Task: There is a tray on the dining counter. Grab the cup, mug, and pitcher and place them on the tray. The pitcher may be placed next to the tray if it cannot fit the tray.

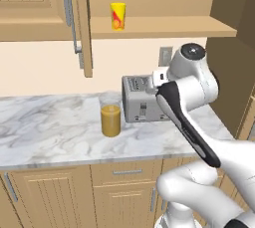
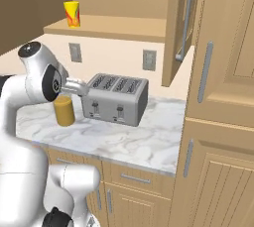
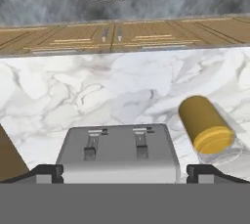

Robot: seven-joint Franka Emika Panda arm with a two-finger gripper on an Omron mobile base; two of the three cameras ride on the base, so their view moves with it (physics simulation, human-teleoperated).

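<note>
Marble worktop (image 1: 55, 122): pitcher (image 1: 110, 120) upright just beside toaster (image 1: 142, 98); cup (image 1: 118, 16) on shelf above toaster. End effector (image 3: 125, 171) released, empty, poised over toaster. Fetch step unstarted; next, shift sideways to straddle pitcher.

Left base view: from behind, angled down across worktop (image 1: 55, 122), toaster (image 1: 142, 97) and pitcher (image 1: 110, 120) mid-distance. Right base view: same worktop, toaster, pitcher, cup (image 2: 72, 14) on shelf, from opposite side. Hand view: close above toaster, pitcher just beside gripper (image 3: 125, 171), facing downward.
</note>
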